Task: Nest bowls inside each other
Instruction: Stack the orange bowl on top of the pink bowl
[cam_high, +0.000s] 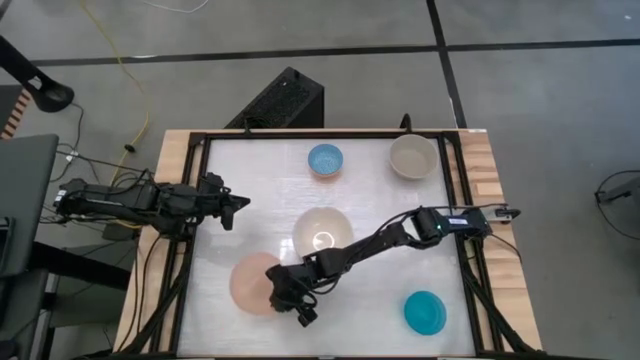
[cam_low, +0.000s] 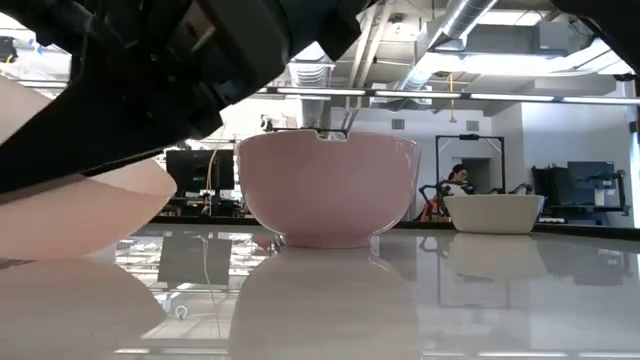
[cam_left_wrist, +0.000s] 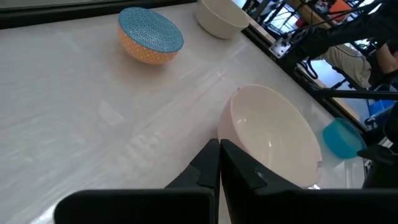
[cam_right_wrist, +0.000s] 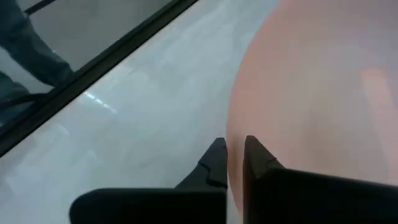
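Note:
The translucent orange-pink bowl stands on the table near its front, left of centre, with my right gripper shut on its rim. Behind it sits the large cream-white bowl on its base at the table's middle. At the far edge stand a small light blue bowl and a beige-grey bowl. At the near right is a teal-blue bowl. My left gripper hangs shut and empty over the table's left side. My right gripper pinches the orange-pink bowl's rim on its near right side, one finger on each side of the thin wall. The fingers slant down from the table's far right. The bowl's underside is on the table.
A black frame rail borders the table on all sides. Open tabletop lies at the far left. Beyond the table, the low view shows a person seated far back in the room.

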